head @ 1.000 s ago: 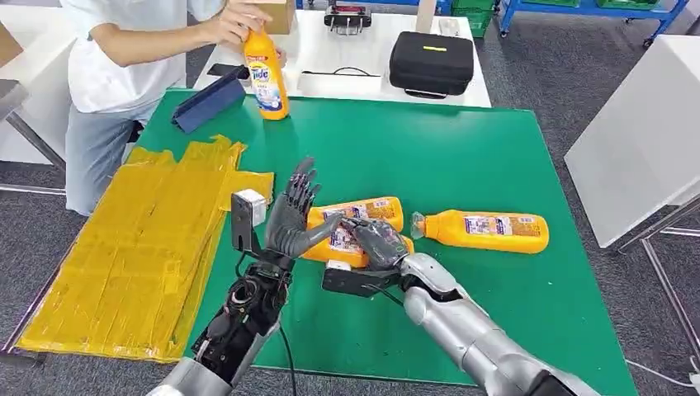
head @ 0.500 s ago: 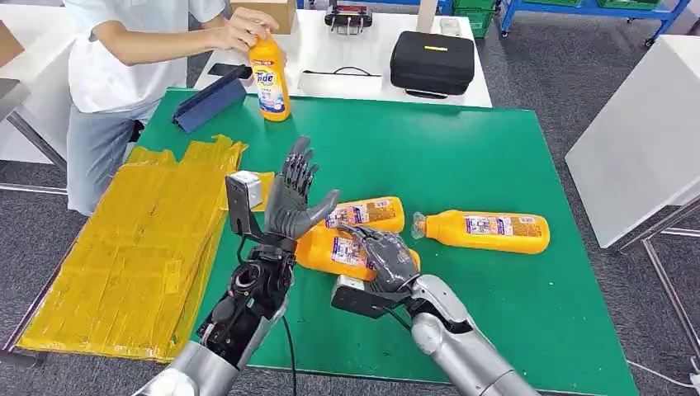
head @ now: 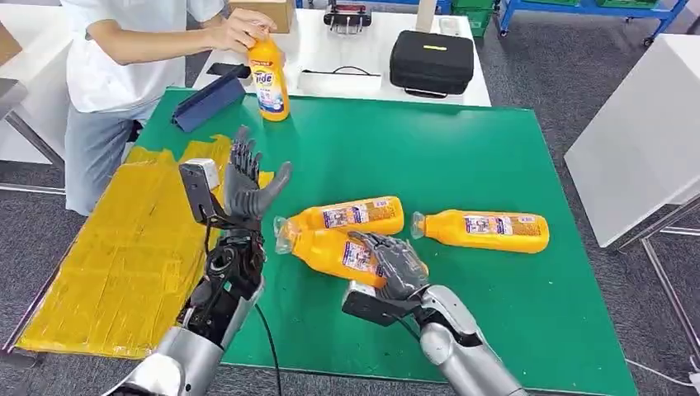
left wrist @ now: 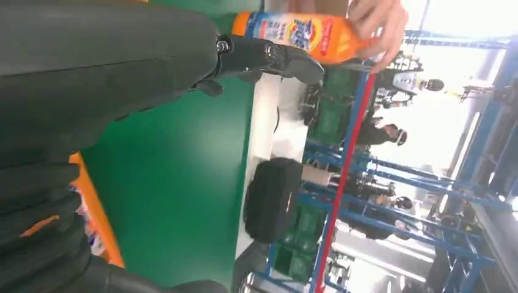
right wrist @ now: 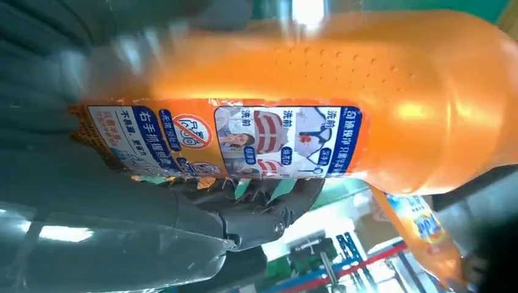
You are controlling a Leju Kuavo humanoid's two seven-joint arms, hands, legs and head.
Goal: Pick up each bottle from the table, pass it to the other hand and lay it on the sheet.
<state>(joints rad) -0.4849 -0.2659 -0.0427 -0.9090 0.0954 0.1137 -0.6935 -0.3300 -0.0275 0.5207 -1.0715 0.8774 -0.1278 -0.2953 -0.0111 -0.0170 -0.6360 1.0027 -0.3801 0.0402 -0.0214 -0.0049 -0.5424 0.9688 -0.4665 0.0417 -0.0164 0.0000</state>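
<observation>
My right hand (head: 394, 262) grips the base end of an orange detergent bottle (head: 330, 250) that lies tilted just above the green table (head: 462, 148), cap toward the left. In the right wrist view that held bottle (right wrist: 305, 104) is very close, with dark fingers (right wrist: 256, 210) wrapped round it. My left hand (head: 248, 183) stands upright with fingers spread and nothing in it, at the edge of the yellow sheet (head: 124, 247). A second bottle (head: 355, 215) lies just behind the held one, and a third bottle (head: 483, 230) lies to the right.
A person at the far left corner holds a fourth orange bottle (head: 268, 78) upright on the table; it appears as the bottle (left wrist: 293, 30) in the left wrist view. A blue folder (head: 210, 101) lies near it. A black case (head: 431, 62) sits on the white table behind.
My left hand has drawn away from the held bottle, leftward to the sheet's edge. My right hand has pulled back toward me with the bottle in it.
</observation>
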